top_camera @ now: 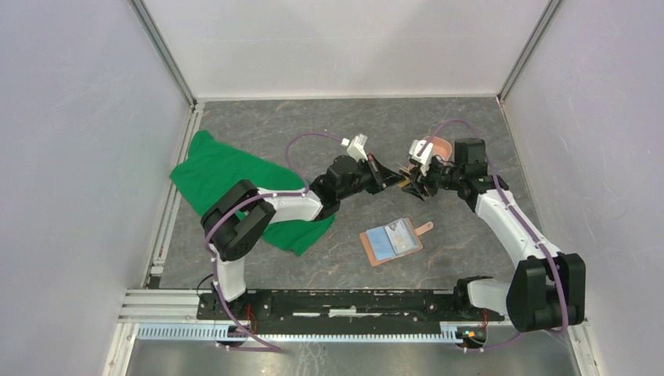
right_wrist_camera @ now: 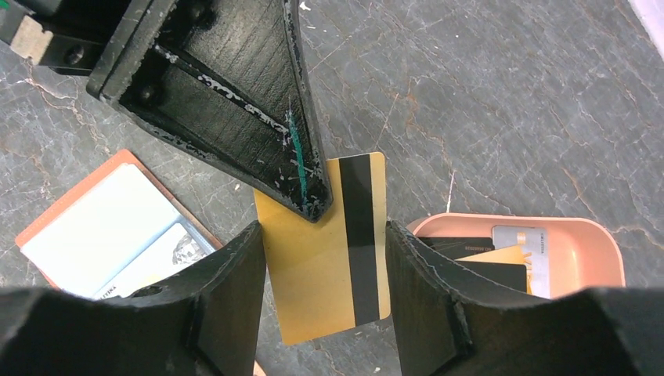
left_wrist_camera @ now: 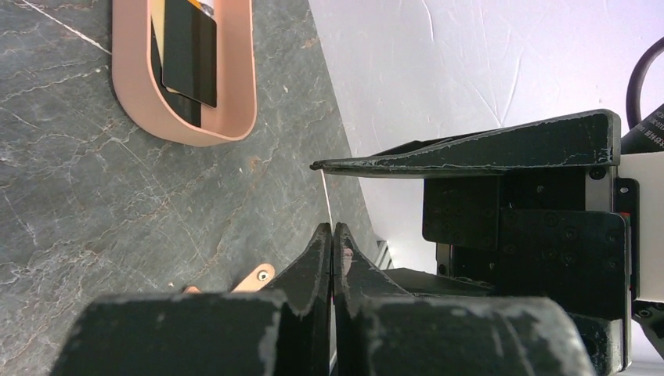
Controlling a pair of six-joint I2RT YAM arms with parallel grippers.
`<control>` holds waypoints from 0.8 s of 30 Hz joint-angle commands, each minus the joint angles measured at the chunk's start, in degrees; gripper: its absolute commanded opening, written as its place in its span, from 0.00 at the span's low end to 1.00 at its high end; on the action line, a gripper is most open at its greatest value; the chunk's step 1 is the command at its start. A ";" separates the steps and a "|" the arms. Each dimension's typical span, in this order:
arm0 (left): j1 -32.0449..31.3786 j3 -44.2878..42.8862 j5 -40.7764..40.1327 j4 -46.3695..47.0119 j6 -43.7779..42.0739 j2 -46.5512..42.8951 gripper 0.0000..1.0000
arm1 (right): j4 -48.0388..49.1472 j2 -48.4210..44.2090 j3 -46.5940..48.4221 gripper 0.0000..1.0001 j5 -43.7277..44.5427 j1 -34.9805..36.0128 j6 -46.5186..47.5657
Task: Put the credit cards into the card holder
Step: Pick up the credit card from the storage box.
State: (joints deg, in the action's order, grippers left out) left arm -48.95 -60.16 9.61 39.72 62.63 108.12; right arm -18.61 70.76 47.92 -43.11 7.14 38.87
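L fingers (right_wrist_camera: 227, 94): clenched on gold card (right_wrist_camera: 329, 266), top edge.
R fingers (right_wrist_camera: 219, 305): grasping same card by its sides.
Wallet (top_camera: 391, 242): open, flat on grey marbled desk (top_camera: 313, 117).
Pink tray (right_wrist_camera: 583, 254): more cards (right_wrist_camera: 518, 239) inside.
Room: white walls (top_camera: 78, 157); green cloth (top_camera: 227, 176) at left.

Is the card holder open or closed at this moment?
Open. The card holder lies spread flat, its blue-grey inside facing up, strap tab sticking out.

Nothing legible in any view.
Tiny print sits on a pale card (right_wrist_camera: 145, 262) in the card holder (right_wrist_camera: 48, 219) and on a silver card (right_wrist_camera: 521, 239) in the pink tray (right_wrist_camera: 583, 251), too small to read.
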 commanded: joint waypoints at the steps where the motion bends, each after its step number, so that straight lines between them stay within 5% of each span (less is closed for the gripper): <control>1: -0.09 0.54 1.88 0.97 -4.63 -2.57 0.02 | 1.86 -2.12 0.48 0.16 -1.00 0.73 1.34; 10: 0.08 14.54 0.48 -4.19 -24.22 -18.17 0.02 | -9.43 -10.97 2.05 0.98 1.28 1.05 9.40; 14: 0.08 23.00 5.92 -9.21 -37.32 -29.65 0.02 | -12.13 -14.48 1.91 0.98 -3.45 1.01 6.04; 18: 0.08 28.09 16.55 -11.64 -46.47 -39.13 0.02 | -21.32 -11.88 -0.51 0.98 -25.04 0.96 14.79; 24: -0.08 25.19 25.93 -26.34 -56.33 -41.93 0.02 | -3.41 -11.88 -9.24 0.98 -32.65 1.35 -3.44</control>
State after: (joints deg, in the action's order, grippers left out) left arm -48.88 -32.80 26.59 23.31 18.68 67.02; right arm -31.83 58.65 42.94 -65.25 8.21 46.39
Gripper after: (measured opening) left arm 0.033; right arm 0.979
